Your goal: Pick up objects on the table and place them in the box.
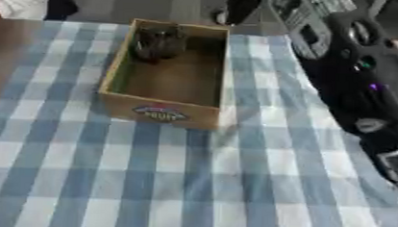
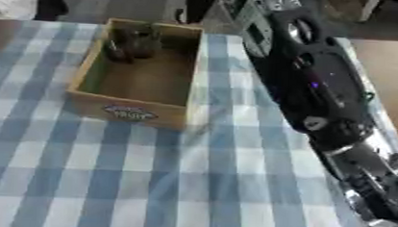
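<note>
The counter fills most of both views, covered by a cloth checked in pale blue and white; a strip of bare brown surface shows at its far left edge.

Next in size is the robot's right arm, a long black limb with silver joints that comes in from the lower right and reaches up to the top of the view, lying over the right edge of the cloth. A small purple light glows on it partway along. Its lower end, in the bottom right corner of the right eye view, turns into silver and black parts that are blurred. One cannot tell for certain which part of the arm is the right hand, whether its fingers are spread or curled, or whether they hold anything.

The box stands on the far half of the cloth, left of centre. It is an open cardboard tray with low tan walls, a brown floor and a coloured oval label on the near wall.

Inside the box, in the far left corner, sits a dark object, blackish and somewhat shiny; its shape is not clear enough to name. The rest of the box floor is bare.
</note>
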{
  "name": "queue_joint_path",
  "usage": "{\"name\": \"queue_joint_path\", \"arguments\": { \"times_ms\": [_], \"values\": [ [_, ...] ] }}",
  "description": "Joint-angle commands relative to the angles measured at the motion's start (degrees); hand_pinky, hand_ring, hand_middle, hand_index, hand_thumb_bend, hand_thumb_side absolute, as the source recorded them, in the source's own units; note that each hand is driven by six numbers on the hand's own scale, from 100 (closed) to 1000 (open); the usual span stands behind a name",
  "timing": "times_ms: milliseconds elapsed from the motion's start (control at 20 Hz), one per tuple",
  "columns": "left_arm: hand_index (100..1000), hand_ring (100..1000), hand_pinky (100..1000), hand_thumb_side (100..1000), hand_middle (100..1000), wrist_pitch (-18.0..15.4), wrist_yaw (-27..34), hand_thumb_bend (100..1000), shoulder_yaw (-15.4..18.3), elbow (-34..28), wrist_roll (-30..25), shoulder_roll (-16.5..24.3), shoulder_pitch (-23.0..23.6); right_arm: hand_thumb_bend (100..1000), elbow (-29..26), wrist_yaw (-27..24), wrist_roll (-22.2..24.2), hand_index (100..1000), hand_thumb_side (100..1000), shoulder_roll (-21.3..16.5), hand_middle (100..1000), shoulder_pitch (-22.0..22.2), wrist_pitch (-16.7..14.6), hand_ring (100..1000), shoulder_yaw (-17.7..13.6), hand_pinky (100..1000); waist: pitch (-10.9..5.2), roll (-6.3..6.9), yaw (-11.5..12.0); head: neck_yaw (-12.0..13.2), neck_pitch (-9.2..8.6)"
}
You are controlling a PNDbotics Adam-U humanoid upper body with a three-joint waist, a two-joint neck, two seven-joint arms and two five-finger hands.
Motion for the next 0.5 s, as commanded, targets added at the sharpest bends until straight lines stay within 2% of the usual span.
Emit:
{"name": "queue_joint_path", "arguments": {
  "times_ms": [50,100,150,200,250,350,400,450,500],
  "values": [
    [801,624,803,666,658,0.0,-0.4,100,0.7,-1.1,0.4,0.9,-0.5,434,-15.6,-3.8,-1.5,827,260,-4.6,613,3.5,4.3,849,-2.5,773,-1.32,0.34,-0.2,0.4,0.16],
    [801,624,803,666,658,0.0,-0.4,100,0.8,-1.1,0.5,0.9,-0.5,439,-22.9,-5.0,-1.0,826,290,-5.6,606,5.9,7.8,842,-3.5,764,-1.27,0.44,-0.3,0.5,0.14],
    [802,624,803,666,658,0.0,-0.5,100,0.8,-1.1,0.6,0.9,-0.6,366,-28.9,-6.1,-0.8,826,300,-6.4,609,7.9,10.9,839,-4.5,758,-1.23,0.52,-0.4,0.5,0.14],
    [802,624,803,666,658,-0.1,-0.5,100,0.9,-1.1,0.7,0.9,-0.6,445,-33.8,-6.9,-1.3,826,333,-6.9,599,9.9,13.5,835,-5.6,753,-1.17,0.66,-0.6,0.7,0.14],
    [803,624,803,666,659,-0.1,-0.5,100,0.9,-1.1,0.7,0.9,-0.6,449,-37.5,-7.6,-1.9,825,363,-7.3,594,11.6,15.4,831,-6.5,746,-1.14,0.79,-0.7,0.7,0.2],
    [804,624,802,665,659,-0.1,-0.5,100,1.0,-1.1,0.9,0.8,-0.7,453,-40.4,-9.5,-5.2,826,410,-7.6,592,14.4,16.8,828,-7.9,740,-1.13,1.03,-0.9,0.7,0.39],
    [806,624,802,666,660,-0.1,-0.5,100,1.0,-1.1,1.0,0.8,-0.7,458,-40.9,-11.0,-7.7,826,476,-7.6,591,15.8,16.6,825,-8.5,735,-1.12,1.16,-1.1,0.8,0.51],
    [806,624,802,665,660,-0.1,-0.5,100,1.1,-1.1,1.1,0.8,-0.7,437,-41.1,-12.9,-10.3,826,495,-7.6,590,17.1,16.2,824,-9.0,732,-1.11,1.26,-1.2,0.8,0.59],
    [808,624,802,665,661,0.0,-0.5,100,1.1,-1.1,1.1,0.8,-0.7,297,-41.2,-15.2,-13.1,853,510,-7.5,609,18.6,15.6,829,-9.3,732,-1.08,1.38,-1.3,0.8,0.67]
  ]
}}
